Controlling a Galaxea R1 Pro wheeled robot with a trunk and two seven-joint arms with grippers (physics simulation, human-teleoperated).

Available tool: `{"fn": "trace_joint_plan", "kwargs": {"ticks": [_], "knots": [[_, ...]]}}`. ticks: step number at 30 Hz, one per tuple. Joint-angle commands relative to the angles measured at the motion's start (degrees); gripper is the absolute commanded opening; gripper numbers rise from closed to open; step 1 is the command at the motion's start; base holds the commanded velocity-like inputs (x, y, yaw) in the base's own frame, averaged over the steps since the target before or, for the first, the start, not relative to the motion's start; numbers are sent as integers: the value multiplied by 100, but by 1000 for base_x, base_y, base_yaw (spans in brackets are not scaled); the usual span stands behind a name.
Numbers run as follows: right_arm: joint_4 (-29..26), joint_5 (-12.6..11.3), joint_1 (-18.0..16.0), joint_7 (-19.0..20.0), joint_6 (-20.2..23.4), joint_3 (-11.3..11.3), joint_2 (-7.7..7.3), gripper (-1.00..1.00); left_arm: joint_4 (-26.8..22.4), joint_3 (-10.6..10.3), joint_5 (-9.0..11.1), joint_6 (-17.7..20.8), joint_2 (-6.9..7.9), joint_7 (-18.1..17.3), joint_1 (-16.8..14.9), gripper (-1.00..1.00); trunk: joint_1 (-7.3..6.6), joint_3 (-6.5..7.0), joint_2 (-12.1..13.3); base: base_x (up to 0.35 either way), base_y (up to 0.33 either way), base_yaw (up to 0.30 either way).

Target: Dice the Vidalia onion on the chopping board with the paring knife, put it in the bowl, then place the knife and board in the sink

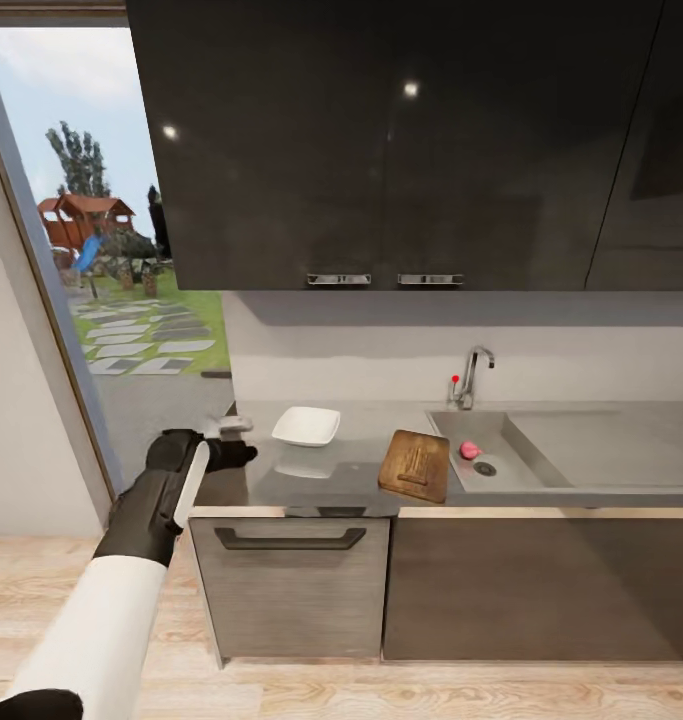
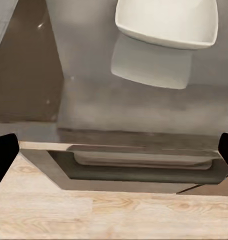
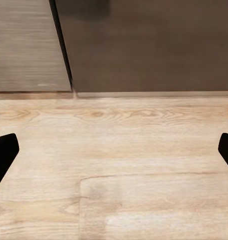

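A: Progress on the task?

B: Nothing is judged done. A small pink-red rounded item (image 1: 469, 450), taken to be the Vidalia onion, is seen lying in the rectangular stainless-steel sink (image 1: 521, 470), close beside the round drain (image 1: 485, 467). The dark brown wooden chopping board (image 1: 415, 465) is set on the long grey countertop (image 1: 321, 475), at the front edge just beside the sink's left rim. The white shallow squarish bowl (image 1: 306, 426) is placed farther left, empty as far as can be made out.

A: Grippers?

B: The left gripper (image 1: 231, 440) is held over the countertop's left end, just beside the bowl; black fingertips (image 2: 4, 152) are noted well apart in the left wrist view, nothing between them, so it is read as released. The right gripper (image 3: 114, 152) is likewise spread and empty, pointed down at the pale wood floor (image 3: 114, 165) before the dark cabinet fronts (image 3: 144, 45).

A: Left to do?

B: Everything: fetching, dicing, transfer, clearing into the sink.

A: Hard to make out?

B: The paring knife cannot be picked out with certainty. A small pale object (image 1: 236, 424) beside the left gripper is too blurred to name. The onion's identity is only inferred.
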Motion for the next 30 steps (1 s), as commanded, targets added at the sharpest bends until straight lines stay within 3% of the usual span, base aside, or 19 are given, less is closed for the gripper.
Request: {"fn": "trace_joint_plan", "kwargs": {"ticks": [1,11,25,30], "knots": [[4,-1,-1,-18,-17,7,-1,100,263,13,24,19,-7,129,-125,100,2,-3,-5,0,0,0],[0,-3,-1,-18,-17,12,-1,100,1010,-18,23,21,-160,309,-326,100,2,-3,-5,0,0,0],[-5,-10,-1,-18,-17,9,-1,100,386,-136,24,48,-75,309,-333,100,2,-3,-5,0,0,0],[-5,-10,-1,-18,-17,9,-1,100,284,-274,27,49,-60,309,-333,100,2,-3,-5,0,0,0]]}}
